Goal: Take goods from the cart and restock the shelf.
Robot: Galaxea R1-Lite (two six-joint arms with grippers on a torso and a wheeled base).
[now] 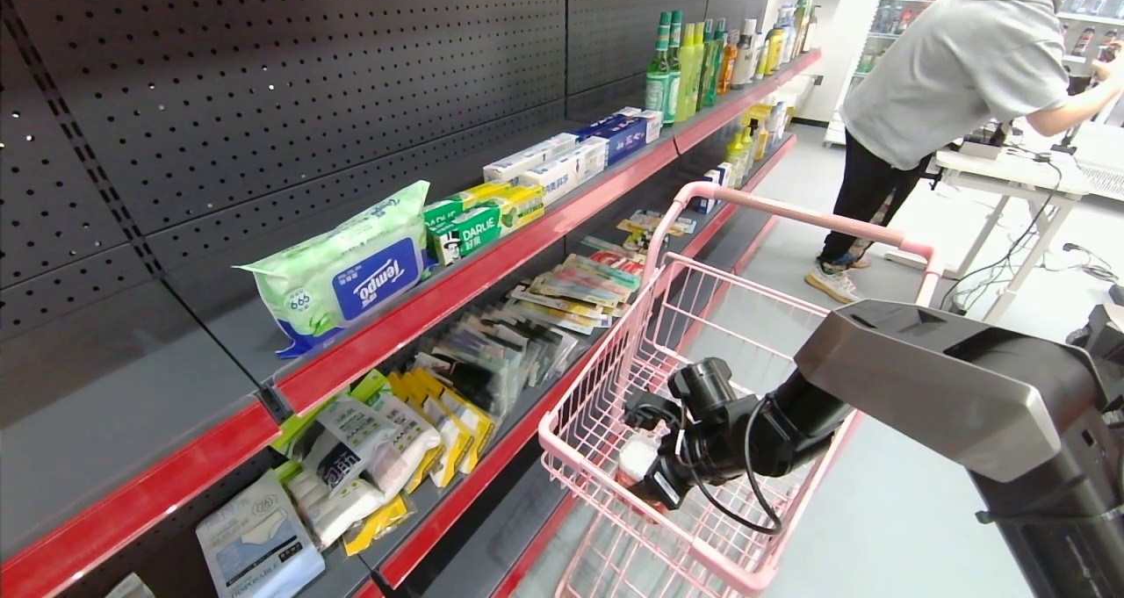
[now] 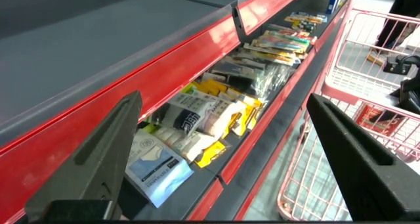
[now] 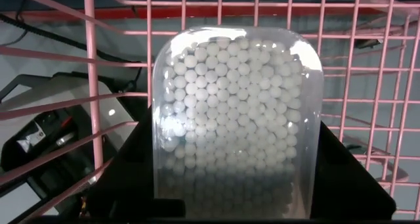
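The tub (image 3: pixel 236 125), a clear-topped one full of white-tipped cotton swabs, is sitting inside the pink wire cart (image 1: pixel 790 216), near its front corner on the shelf side. The right gripper (image 1: pixel 641 479) is reaching down into the cart, and its dark fingers are pressing against both sides of the tub, so it looks to be gripping it. The left gripper (image 2: pixel 224 99) is hanging wide open and empty beside the lower tier of the shelf (image 1: pixel 457 286).

The likeliest trouble is the tub catching on the cart's wires as it is lifted, since they are standing close around it. The smooth curved wall may also be slipping in the fingers, and a knock against the rim could be enough to push the cart away.

The side of the tub facing the wrist camera is showing no label. The green and blue soft pack (image 1: pixel 351 269) and the boxes (image 1: pixel 479 220) on the upper tier are carrying bold print.
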